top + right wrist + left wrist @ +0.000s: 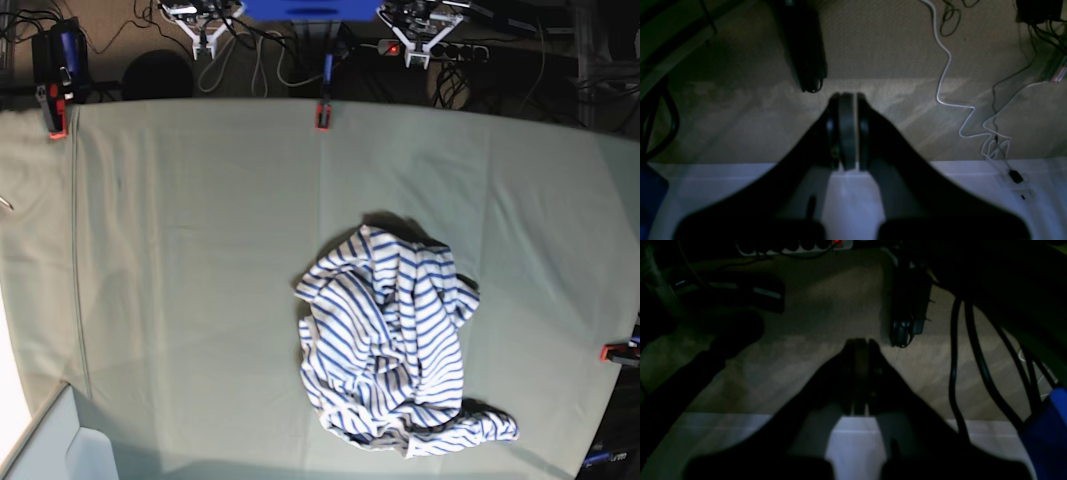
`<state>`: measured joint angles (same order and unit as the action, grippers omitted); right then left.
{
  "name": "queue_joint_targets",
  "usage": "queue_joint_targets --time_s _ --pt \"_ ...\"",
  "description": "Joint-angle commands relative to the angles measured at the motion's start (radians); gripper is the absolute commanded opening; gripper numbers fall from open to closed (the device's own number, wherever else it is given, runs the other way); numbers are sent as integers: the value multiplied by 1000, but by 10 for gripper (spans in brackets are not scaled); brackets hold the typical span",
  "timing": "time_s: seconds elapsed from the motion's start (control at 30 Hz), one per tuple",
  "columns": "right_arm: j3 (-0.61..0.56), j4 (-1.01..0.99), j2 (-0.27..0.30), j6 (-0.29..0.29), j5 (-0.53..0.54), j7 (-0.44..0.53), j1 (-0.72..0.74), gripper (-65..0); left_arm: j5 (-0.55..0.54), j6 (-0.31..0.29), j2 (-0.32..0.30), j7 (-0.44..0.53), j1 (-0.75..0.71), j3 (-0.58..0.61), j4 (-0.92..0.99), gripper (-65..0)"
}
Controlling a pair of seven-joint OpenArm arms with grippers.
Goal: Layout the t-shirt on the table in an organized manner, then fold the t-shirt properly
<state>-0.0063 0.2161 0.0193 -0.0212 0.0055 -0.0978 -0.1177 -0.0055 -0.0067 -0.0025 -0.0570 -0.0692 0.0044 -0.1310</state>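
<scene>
The t-shirt (390, 340), white with thin blue stripes, lies crumpled in a heap on the table (180, 250), right of centre and toward the near edge. Both arms are folded back beyond the table's far edge, well away from the shirt. My left gripper (860, 343) (425, 40) is shut with nothing in it and points down at the dim carpet. The right gripper (848, 96) (203, 42) is also shut and empty over the floor. A pale strip shows at the bottom of each wrist view. Neither wrist view shows the shirt.
Red clamps (323, 115) (55, 120) (620, 351) grip the table cloth at its edges. Black cables (960, 356) and a white cable (947, 66) trail over the floor behind the table. A blue base (300, 8) stands between the arms.
</scene>
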Motion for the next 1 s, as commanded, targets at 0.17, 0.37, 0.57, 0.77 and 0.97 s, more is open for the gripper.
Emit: queue_joint_targets --time_s 0.17,0.37,0.57,0.77,0.97 --pt "-1 3 3 27 3 -6 -9 -650 -1 4 -15 -2 -2 -2 -2 -650" --pt "-1 3 3 27 3 -6 -9 -650 -1 4 -20 -2 -4 -2 -2 -650" --pt "-1 9 3 27 3 3 -27 -650 -1 3 -20 1 -25 -2 -11 -650" --pt "-1 435 3 27 3 -7 -265 -650 -3 3 -32 -2 -192 -4 -295 -650" --pt "-1 975 5 27 3 -7 -555 -650 -3 9 -70 -2 -489 -5 -862 -650"
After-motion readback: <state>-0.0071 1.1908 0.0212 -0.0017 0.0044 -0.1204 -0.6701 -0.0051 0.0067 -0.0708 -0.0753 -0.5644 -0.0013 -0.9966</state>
